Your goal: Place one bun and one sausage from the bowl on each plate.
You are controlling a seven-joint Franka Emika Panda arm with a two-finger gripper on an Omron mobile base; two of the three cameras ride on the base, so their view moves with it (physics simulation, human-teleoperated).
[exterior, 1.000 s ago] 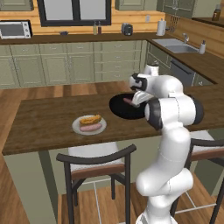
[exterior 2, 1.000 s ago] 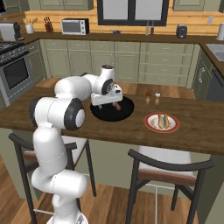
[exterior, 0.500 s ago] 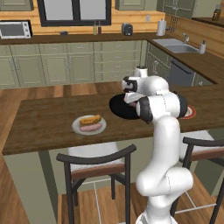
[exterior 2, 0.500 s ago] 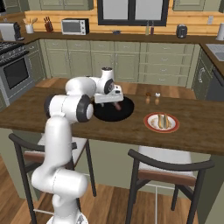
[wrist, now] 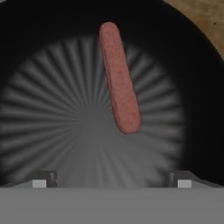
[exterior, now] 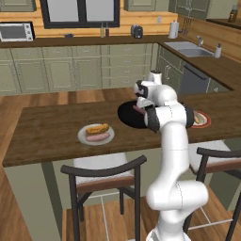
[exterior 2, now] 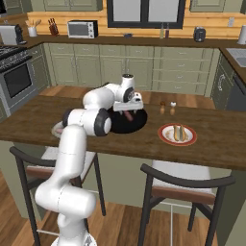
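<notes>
The black bowl (exterior: 127,117) (exterior 2: 137,124) (wrist: 39,65) sits mid-counter with one pinkish sausage (wrist: 119,78) (exterior 2: 129,116) (exterior: 137,110) lying in it. My gripper (wrist: 112,180) (exterior: 141,100) (exterior 2: 129,106) hangs open just above the bowl, pointing down, and the sausage lies ahead of its fingertips (wrist: 43,179), not between them. On the grey-white plate (exterior: 82,135) rest a bun (exterior: 97,128) and a second sausage (exterior: 98,137). The red-rimmed plate (exterior 2: 166,137) (exterior: 205,123) holds a bun (exterior 2: 178,132).
Two small shakers (exterior 2: 162,108) stand on the counter behind the red-rimmed plate. Dark stools (exterior: 101,176) (exterior 2: 185,185) line the counter's near edge. My own arm blocks part of the bowl and the red-rimmed plate in the left base view.
The arm's elbow has swung and folded up over the counter. The hand has stayed above the bowl, shifting only slightly. Plates and food have not moved.
</notes>
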